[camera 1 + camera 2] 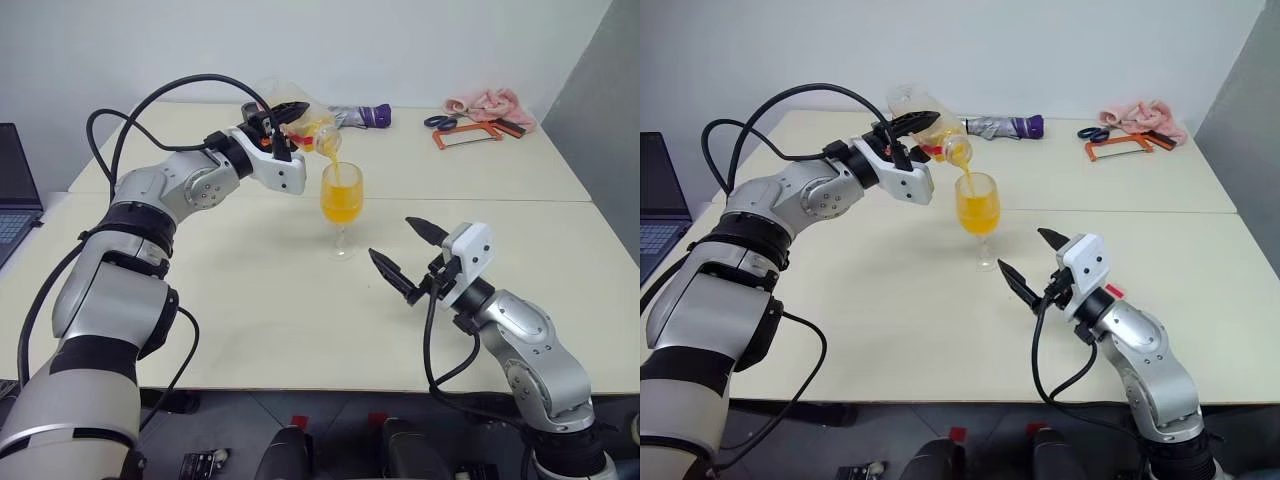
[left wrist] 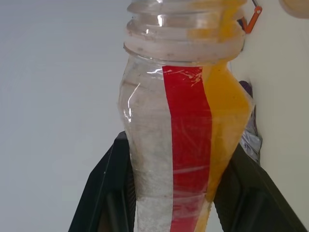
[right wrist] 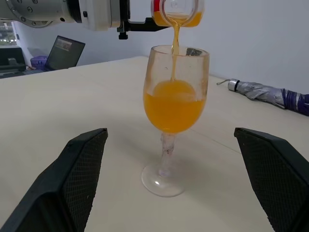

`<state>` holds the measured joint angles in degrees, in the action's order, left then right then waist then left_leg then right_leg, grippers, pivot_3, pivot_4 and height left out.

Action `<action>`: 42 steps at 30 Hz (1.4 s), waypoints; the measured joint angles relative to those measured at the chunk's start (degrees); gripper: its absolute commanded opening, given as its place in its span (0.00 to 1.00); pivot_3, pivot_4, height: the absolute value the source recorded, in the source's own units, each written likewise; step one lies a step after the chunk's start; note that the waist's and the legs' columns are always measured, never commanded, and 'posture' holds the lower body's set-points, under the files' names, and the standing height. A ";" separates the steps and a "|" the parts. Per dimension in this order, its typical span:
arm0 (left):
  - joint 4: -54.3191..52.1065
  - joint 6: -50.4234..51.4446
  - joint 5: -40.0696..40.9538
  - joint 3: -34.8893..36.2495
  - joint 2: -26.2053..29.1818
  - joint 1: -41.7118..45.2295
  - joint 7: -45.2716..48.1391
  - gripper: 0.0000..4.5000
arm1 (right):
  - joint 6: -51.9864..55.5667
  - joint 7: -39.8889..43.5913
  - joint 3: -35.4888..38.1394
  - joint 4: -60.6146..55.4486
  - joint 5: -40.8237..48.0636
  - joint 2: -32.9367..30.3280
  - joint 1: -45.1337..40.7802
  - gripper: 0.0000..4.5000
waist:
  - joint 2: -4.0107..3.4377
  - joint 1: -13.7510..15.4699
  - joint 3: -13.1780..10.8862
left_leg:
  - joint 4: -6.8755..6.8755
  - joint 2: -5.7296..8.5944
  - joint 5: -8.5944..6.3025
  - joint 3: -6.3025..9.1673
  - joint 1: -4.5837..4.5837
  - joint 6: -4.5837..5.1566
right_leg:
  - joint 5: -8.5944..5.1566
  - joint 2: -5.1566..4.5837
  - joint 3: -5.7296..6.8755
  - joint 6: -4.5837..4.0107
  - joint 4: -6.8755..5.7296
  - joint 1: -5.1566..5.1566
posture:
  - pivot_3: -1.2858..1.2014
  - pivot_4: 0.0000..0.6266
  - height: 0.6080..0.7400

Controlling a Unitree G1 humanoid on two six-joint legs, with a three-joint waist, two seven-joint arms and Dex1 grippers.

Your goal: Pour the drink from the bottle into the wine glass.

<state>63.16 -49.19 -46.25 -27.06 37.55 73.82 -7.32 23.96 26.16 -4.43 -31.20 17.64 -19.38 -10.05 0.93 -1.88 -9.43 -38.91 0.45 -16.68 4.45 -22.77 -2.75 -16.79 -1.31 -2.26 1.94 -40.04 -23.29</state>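
My left gripper (image 1: 288, 118) is shut on the clear bottle (image 1: 296, 112), which is tipped with its uncapped mouth over the wine glass (image 1: 341, 205). A thin stream of orange drink (image 3: 175, 43) falls from the mouth into the bowl, which is more than half full of drink (image 3: 174, 111). The glass stands upright on the cream table (image 1: 250, 300). In the left wrist view the bottle (image 2: 183, 145) with its red label strip sits between the two black fingers (image 2: 104, 188). My right gripper (image 1: 398, 255) is open, well above the table, a little in front and to the right of the glass, holding nothing.
A folded silver and purple umbrella (image 1: 362, 117) lies at the back of the table behind the glass. Scissors (image 1: 440, 121), an orange frame tool (image 1: 466, 136) and a pink cloth (image 1: 487, 102) lie at the back right. A laptop (image 1: 14, 190) stands at the far left.
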 measured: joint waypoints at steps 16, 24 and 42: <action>0.57 -0.23 2.27 0.23 -1.13 0.02 1.91 0.37 | 0.00 0.00 -0.14 0.00 0.08 0.05 -0.04 1.00 | 0.00 0.00 0.00 | 0.00 0.00 0.00 -0.01 0.00 -0.01 | 0.00 0.00 0.00 0.00 -0.01 0.00 | 0.52 0.24 1.00; 0.27 -0.06 9.86 3.34 -3.03 -0.80 8.28 0.37 | 0.00 -0.02 -0.18 0.00 0.07 0.31 -0.22 1.00 | 0.00 -0.04 0.01 | -0.01 -0.01 0.01 0.01 0.02 -0.01 | 0.00 0.00 -0.02 0.00 -0.03 0.00 | 0.52 0.24 1.00; -27.34 47.33 55.70 32.36 -8.14 -26.16 37.25 0.37 | 5.38 7.49 -5.09 -0.08 1.85 -5.91 -7.44 1.00 | -0.01 -2.26 0.05 | -0.05 -0.08 0.00 0.09 0.18 0.00 | 0.00 0.04 -0.07 -0.01 -0.27 0.01 | 0.52 0.24 1.00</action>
<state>35.82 -1.87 9.45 5.30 29.41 47.66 29.93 29.34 33.65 -9.52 -31.29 19.50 -25.29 -17.49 0.92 -4.14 -9.38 -38.96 0.37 -16.68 4.54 -22.59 -2.74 -16.80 -1.27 -2.33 1.93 -40.30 -23.27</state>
